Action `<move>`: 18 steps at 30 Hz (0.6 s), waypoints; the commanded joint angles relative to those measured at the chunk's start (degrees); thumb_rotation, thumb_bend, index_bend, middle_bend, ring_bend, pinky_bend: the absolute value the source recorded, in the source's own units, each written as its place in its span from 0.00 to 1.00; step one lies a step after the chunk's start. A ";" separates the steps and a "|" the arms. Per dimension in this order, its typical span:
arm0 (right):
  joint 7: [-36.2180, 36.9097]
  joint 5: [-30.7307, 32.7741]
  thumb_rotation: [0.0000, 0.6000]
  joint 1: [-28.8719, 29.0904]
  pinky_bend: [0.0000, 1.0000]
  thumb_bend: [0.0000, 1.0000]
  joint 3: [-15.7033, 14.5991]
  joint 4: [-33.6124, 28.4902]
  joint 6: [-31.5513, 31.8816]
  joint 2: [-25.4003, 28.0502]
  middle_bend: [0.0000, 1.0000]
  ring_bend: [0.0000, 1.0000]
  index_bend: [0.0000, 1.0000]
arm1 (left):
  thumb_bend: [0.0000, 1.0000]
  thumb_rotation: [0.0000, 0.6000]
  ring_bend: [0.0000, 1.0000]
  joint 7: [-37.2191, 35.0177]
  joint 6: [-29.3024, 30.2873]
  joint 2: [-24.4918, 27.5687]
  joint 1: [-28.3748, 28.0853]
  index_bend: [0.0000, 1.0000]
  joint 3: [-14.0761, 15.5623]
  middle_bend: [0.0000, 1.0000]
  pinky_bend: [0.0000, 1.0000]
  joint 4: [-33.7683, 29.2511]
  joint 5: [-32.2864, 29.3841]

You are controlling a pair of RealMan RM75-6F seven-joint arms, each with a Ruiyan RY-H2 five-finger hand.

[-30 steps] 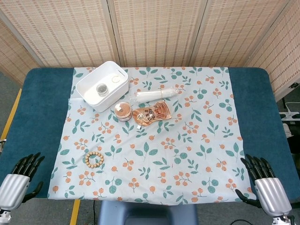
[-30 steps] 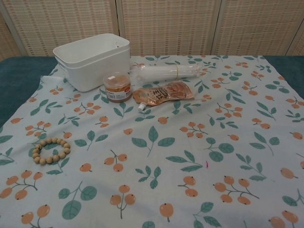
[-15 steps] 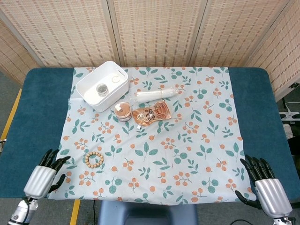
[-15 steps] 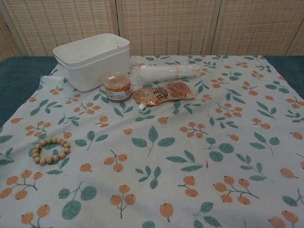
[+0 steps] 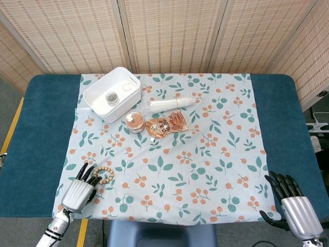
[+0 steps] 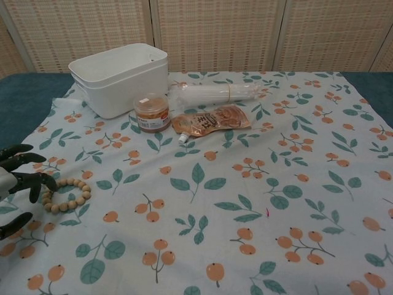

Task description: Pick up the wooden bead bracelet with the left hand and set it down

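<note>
The wooden bead bracelet [image 5: 103, 175] [image 6: 66, 195] lies flat on the flowered cloth near its front left corner. My left hand [image 5: 79, 191] [image 6: 17, 184] hovers right beside it on the near-left side, fingers spread and reaching toward the beads, nothing held. In the chest view its dark fingertips [image 6: 49, 182] come up against the bracelet's left edge. My right hand [image 5: 292, 203] stays at the front right corner of the table, fingers apart and empty; the chest view does not show it.
A white bin [image 5: 112, 94] with a small jar inside stands at the back left. To its right are an orange-lidded jar [image 5: 135, 122], a brown pouch [image 5: 167, 124] and a clear wrapped roll [image 5: 174, 103]. The blue table [image 5: 41, 123] borders the cloth.
My left hand has moved rightward from the table's left corner onto the cloth, up to the bracelet. The bracelet and the right hand have stayed put.
</note>
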 commanded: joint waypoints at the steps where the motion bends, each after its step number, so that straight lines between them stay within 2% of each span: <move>1: 0.11 -0.07 0.73 -0.05 0.00 0.19 -0.10 -0.06 0.06 0.16 0.00 0.00 0.00 | 0.44 1.00 0.10 3.00 0.12 -0.93 -1.30 0.28 0.42 0.36 0.02 1.94 0.65; 5: 0.21 -0.08 0.73 -0.13 0.00 0.19 -0.21 -0.14 0.11 0.39 0.00 0.00 0.00 | 0.44 1.00 0.08 5.34 0.57 -1.41 -2.07 0.28 0.31 0.30 0.02 2.64 0.75; 9: 0.18 -0.03 0.73 -0.17 0.00 0.19 -0.29 -0.27 0.03 0.56 0.00 0.00 0.00 | 0.44 1.00 0.05 5.67 0.49 -1.20 -1.89 0.21 0.54 0.25 0.02 2.59 0.36; 15: 0.46 -0.28 0.73 -0.24 0.00 0.19 -0.38 -0.33 0.22 0.79 0.00 0.00 0.00 | 0.45 1.00 0.05 5.78 3.29 -0.71 -2.05 0.23 1.34 0.32 0.01 2.47 1.61; 18: 0.44 0.18 0.73 -0.46 0.00 0.19 -0.26 -0.39 0.51 0.87 0.00 0.00 0.00 | 0.45 1.00 0.05 7.42 4.32 -0.92 -2.84 0.24 0.77 0.34 0.01 2.97 2.24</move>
